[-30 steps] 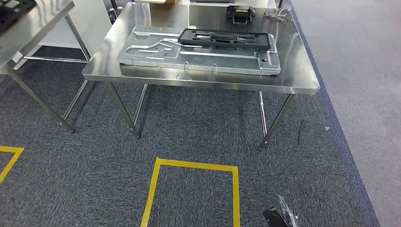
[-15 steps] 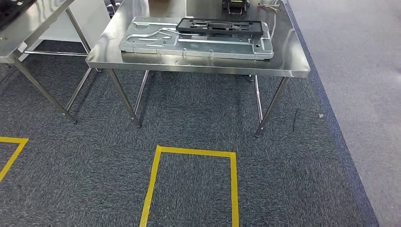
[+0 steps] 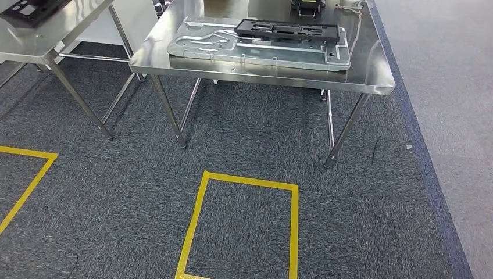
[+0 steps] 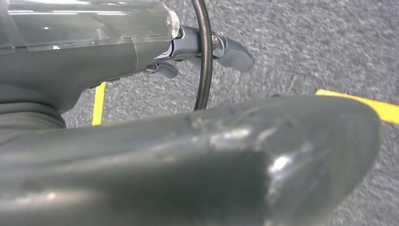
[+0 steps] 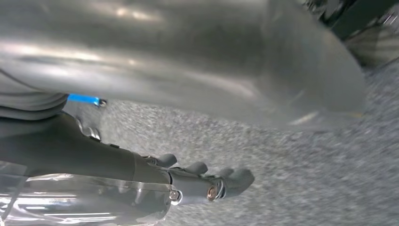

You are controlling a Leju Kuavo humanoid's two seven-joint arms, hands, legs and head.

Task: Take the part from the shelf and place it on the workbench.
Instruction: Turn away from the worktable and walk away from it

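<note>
Hands (image 4: 202,52) (image 5: 207,181) are hung over carpet, fingers loose, nothing held, since walking seems underway. Part (image 3: 288,30) is laid on a plate (image 3: 261,49) on the workbench (image 3: 372,75), apparently already delivered.

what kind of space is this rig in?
Probably a factory or assembly test area: stainless steel workbench carrying a stamped metal plate with a black plastic frame on it, and yellow tape boxes marking stations on grey carpet.
</note>
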